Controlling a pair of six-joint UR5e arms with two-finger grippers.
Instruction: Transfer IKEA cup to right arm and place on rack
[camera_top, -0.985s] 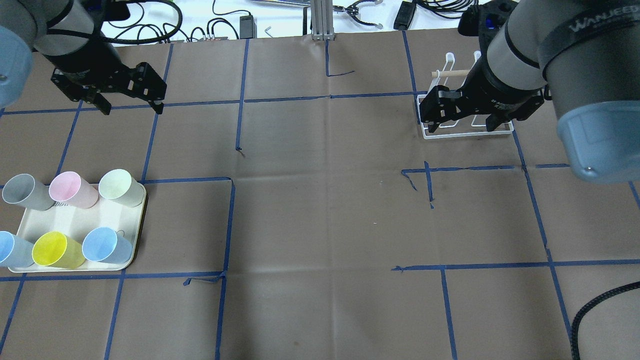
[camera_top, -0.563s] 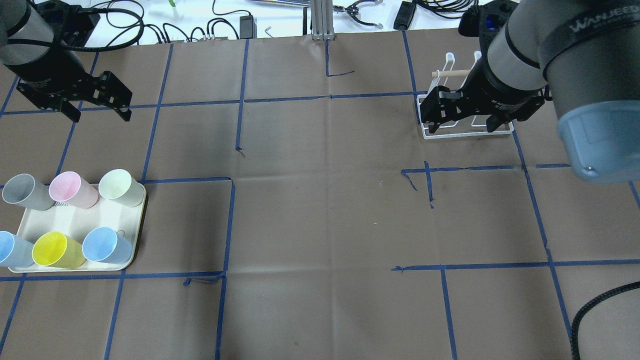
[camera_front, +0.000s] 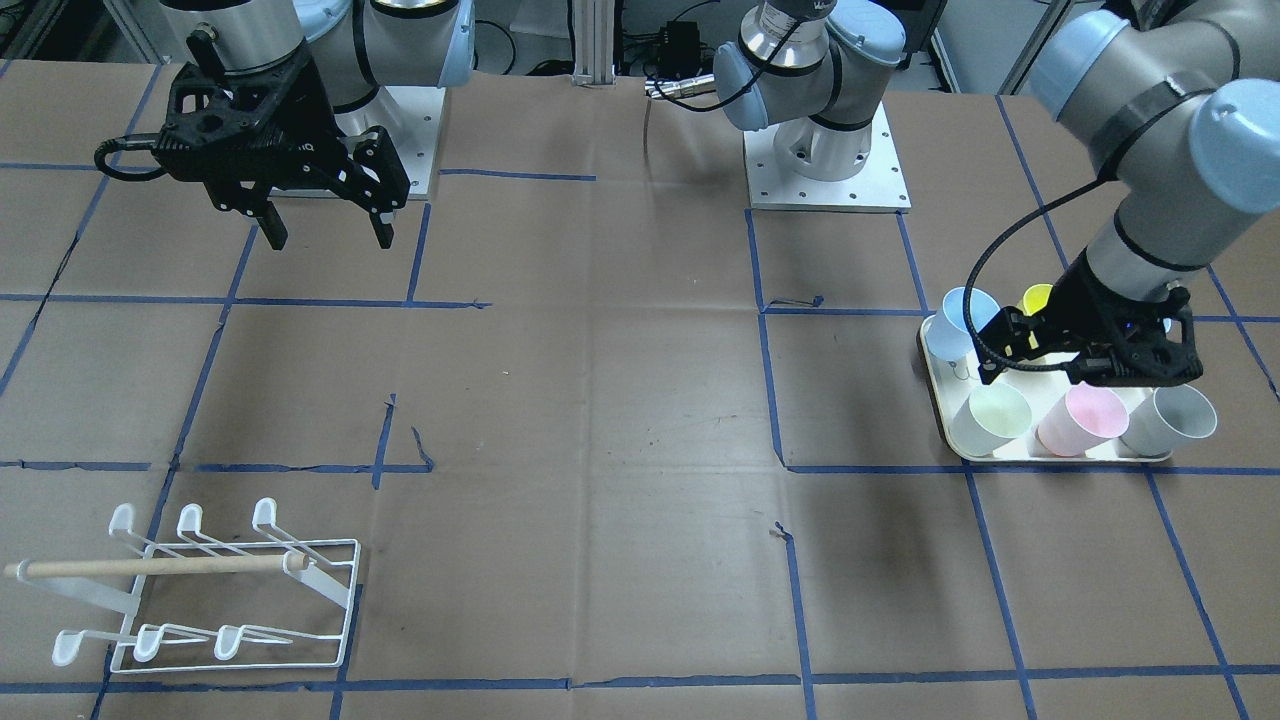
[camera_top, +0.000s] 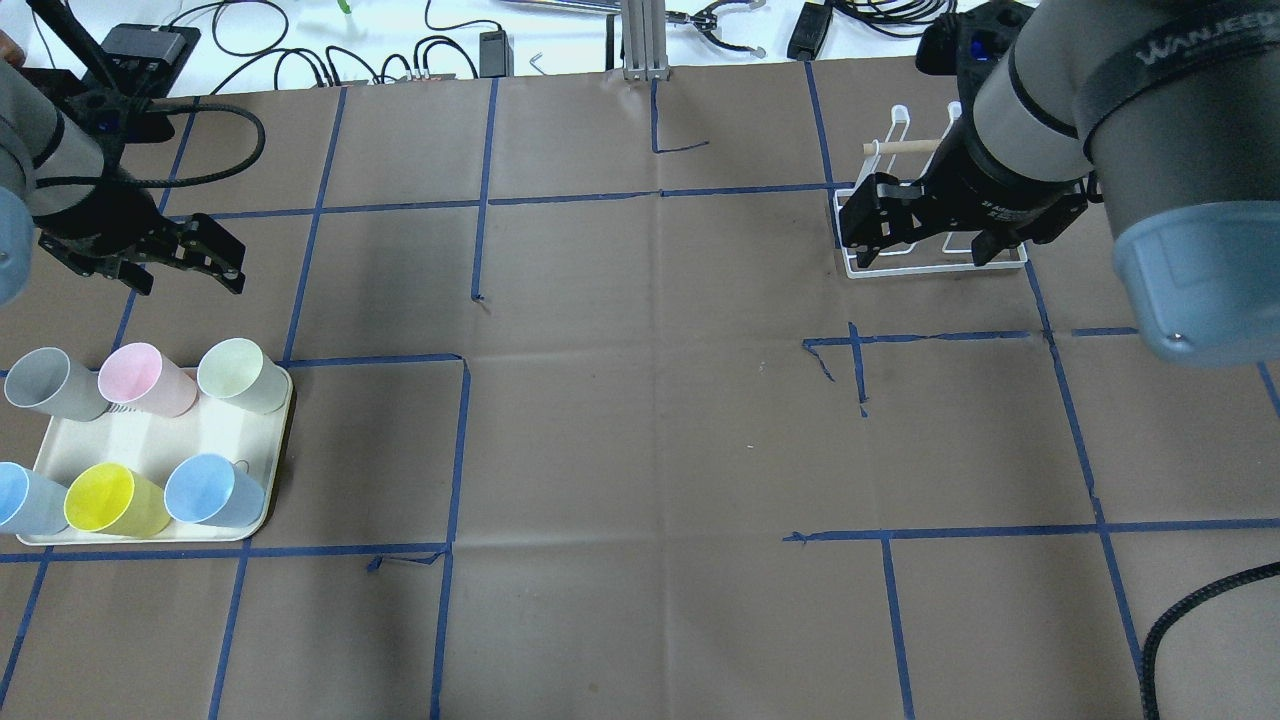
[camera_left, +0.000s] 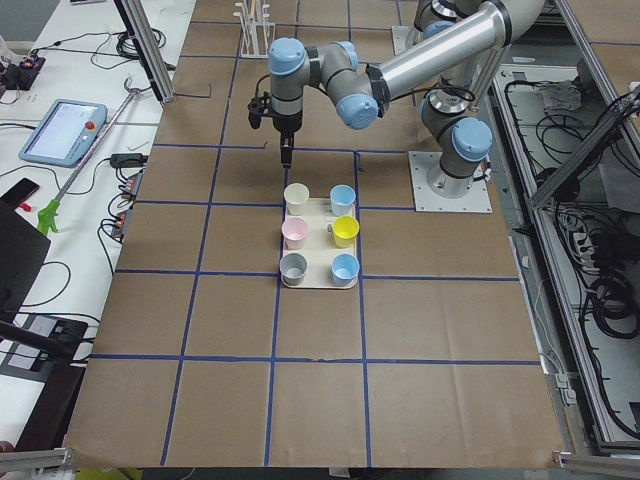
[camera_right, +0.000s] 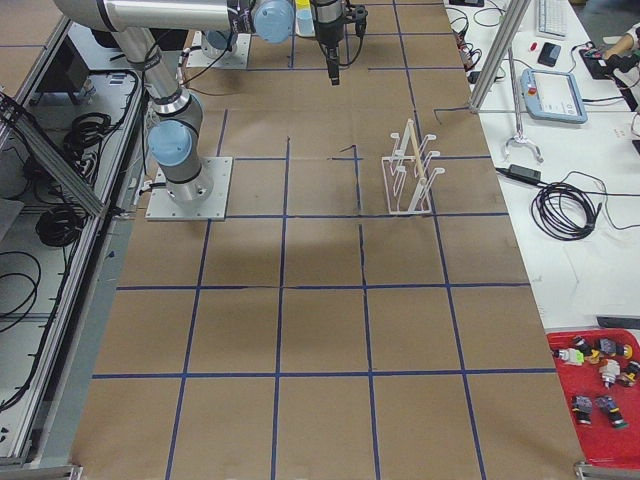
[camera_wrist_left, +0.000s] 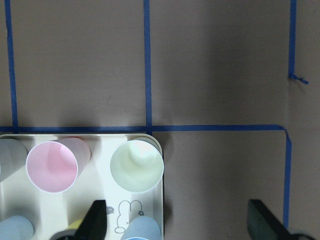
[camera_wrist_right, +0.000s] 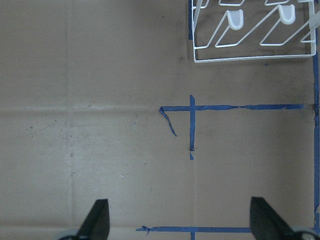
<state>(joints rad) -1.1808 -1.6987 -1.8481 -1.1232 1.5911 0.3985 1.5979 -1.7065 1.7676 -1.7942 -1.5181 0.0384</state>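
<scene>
Several coloured cups stand upright on a cream tray (camera_top: 170, 437) at the near left: grey (camera_top: 40, 383), pink (camera_top: 140, 378), pale green (camera_top: 240, 375), yellow (camera_top: 110, 500) and two blue. My left gripper (camera_top: 187, 280) is open and empty, above the right side of the tray. In the left wrist view the pale green cup (camera_wrist_left: 136, 166) and pink cup (camera_wrist_left: 52, 167) lie below its fingers (camera_wrist_left: 95, 222). My right gripper (camera_top: 925, 255) is open and empty, hovering over bare table on the near side of the white wire rack (camera_top: 1000, 262), partly hiding it in the top view. The rack (camera_front: 230, 600) with its wooden dowel shows fully in the front view.
Brown paper with blue tape lines covers the table. Cables and small devices (camera_top: 490, 45) lie along the far edge. A metal post (camera_top: 640, 40) stands at the far middle. The left arm's black cable (camera_front: 990, 290) hangs over the tray.
My left gripper has moved left and down, toward the cup tray. The right arm has not moved.
</scene>
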